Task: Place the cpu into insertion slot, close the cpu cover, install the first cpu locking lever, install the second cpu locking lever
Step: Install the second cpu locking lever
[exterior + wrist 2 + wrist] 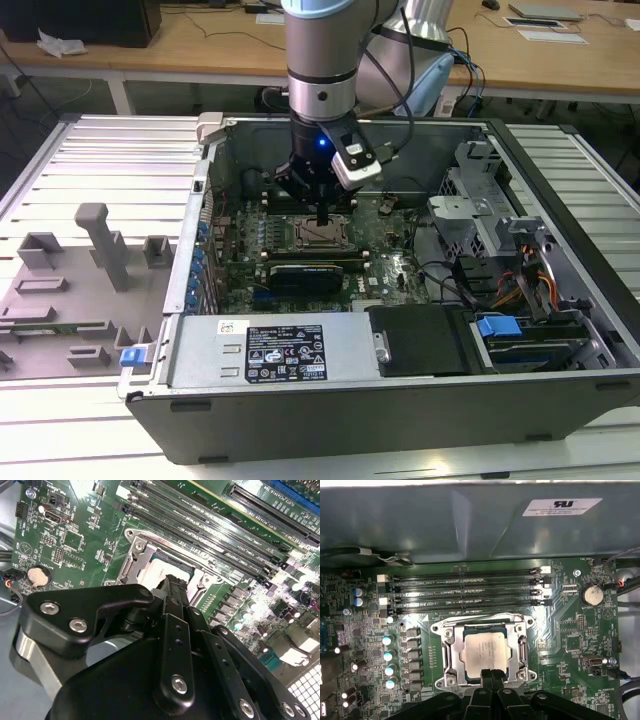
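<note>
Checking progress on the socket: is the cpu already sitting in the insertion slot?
Yes. In the first wrist view the cpu lies flat in the insertion slot, its silver top showing through the cpu cover.

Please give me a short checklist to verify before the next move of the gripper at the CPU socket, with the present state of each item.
1. The cpu lies flat in the insertion slot: ok.
2. The cpu cover is down around the chip: ok.
3. The gripper stands at the socket edge: ok.
4. Both locking levers latched: cannot tell.
5. Gripper fingers closed together: ok.
6. Memory slots beside the socket untouched: ok.
</note>
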Robot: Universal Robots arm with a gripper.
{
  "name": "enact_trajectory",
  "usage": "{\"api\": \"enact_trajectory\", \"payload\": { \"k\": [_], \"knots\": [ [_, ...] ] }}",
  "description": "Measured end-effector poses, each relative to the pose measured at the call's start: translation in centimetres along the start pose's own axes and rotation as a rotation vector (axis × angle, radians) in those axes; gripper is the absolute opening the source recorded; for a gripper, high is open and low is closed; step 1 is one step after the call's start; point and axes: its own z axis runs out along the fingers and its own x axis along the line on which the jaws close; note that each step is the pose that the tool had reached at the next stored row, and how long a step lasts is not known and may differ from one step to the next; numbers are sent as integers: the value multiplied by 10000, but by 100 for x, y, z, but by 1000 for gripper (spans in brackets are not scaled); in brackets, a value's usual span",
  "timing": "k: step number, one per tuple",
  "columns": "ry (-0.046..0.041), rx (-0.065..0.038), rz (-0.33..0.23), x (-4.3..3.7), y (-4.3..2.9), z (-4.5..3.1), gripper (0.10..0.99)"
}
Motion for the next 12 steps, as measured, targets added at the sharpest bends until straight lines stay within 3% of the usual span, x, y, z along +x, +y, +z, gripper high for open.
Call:
{"api": "enact_trajectory", "payload": {
  "k": [6,12],
  "knots": [
    [1,0,1,-5,-89,2,106],
    [0,-1,0,-10,-117,-41,106]
  ]
}}
